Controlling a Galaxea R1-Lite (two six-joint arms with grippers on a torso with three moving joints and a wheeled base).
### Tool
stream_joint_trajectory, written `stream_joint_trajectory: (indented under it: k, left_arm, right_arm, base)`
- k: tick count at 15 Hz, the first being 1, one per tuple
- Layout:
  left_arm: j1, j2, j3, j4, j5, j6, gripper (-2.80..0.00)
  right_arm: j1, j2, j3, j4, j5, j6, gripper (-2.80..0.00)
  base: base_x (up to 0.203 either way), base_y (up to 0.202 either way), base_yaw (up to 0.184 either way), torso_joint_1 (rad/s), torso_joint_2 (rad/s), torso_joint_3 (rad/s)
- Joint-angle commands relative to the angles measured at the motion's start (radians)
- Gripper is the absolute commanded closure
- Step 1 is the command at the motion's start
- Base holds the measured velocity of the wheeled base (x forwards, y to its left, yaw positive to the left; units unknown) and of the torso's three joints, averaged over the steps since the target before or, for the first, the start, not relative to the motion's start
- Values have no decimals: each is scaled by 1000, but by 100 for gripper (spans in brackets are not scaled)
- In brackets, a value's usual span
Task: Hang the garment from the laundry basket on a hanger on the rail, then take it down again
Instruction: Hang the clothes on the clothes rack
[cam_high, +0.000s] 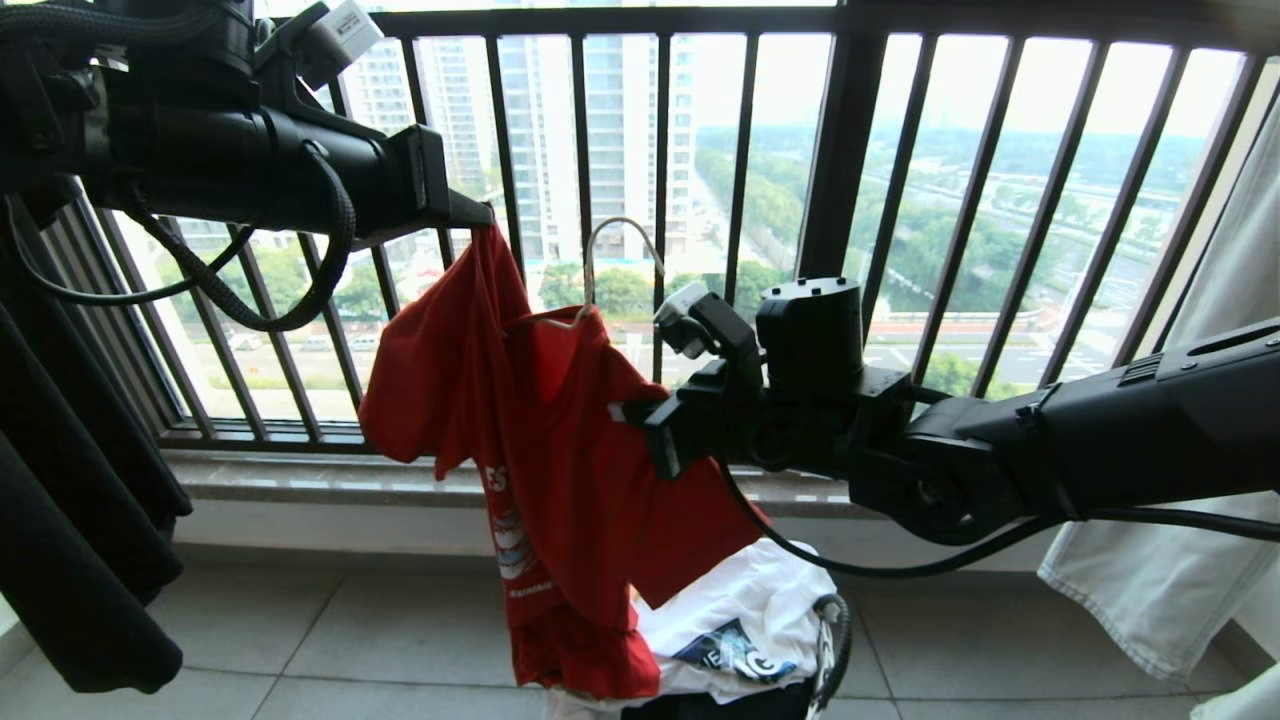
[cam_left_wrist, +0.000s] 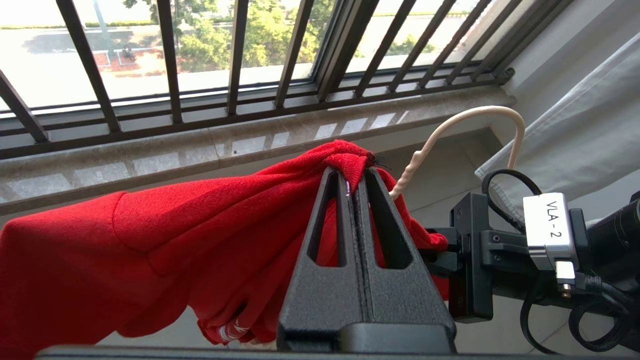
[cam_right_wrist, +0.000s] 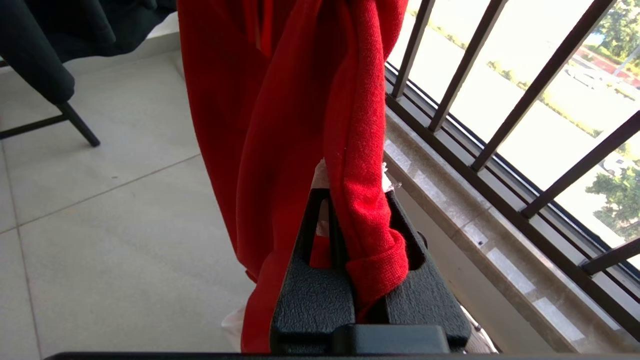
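My left pincer (cam_high: 487, 222) and right pincer (cam_high: 628, 412) both clamp the shirt (cam_high: 560, 470), draped on the hanger (cam_high: 620, 245) above the basket (cam_high: 830, 640).

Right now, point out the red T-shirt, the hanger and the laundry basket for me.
red T-shirt (cam_high: 580, 470): head view, on its hanging front panel.
hanger (cam_left_wrist: 470, 117): left wrist view, on the curve of its cream hook.
laundry basket (cam_high: 832, 640): head view, on its dark loop handle.

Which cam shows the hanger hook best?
Left wrist view: the hanger hook curves clear above the red T-shirt. Head view shows it smaller, against the railing. Right wrist view shows only cloth; no hook visible.
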Motion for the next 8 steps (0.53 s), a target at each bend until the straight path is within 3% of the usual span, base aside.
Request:
stream_joint_trajectory:
  k: [1,3,5,8]
  left_arm:
    - [-40,80,-84,52,-13,42,0]
    - [-87,97,-91,55,-12,71,0]
    - [-110,86,-84,54,-13,71,0]
    - [-152,76,-89,51,-9,70,0]
  right_arm:
    - [1,3,-5,-4,22,6,0]
    - [-1,17,-25,-6,26,24,0]
    - [-22,23,-50,-4,39,66,0]
    - [-24,27,-51,-4,48,66,0]
  base:
    - [0,0,0,0,0,0]
    - [0,0,0,0,0,0]
    - [0,0,0,0,0,0]
    - [0,0,0,0,0,0]
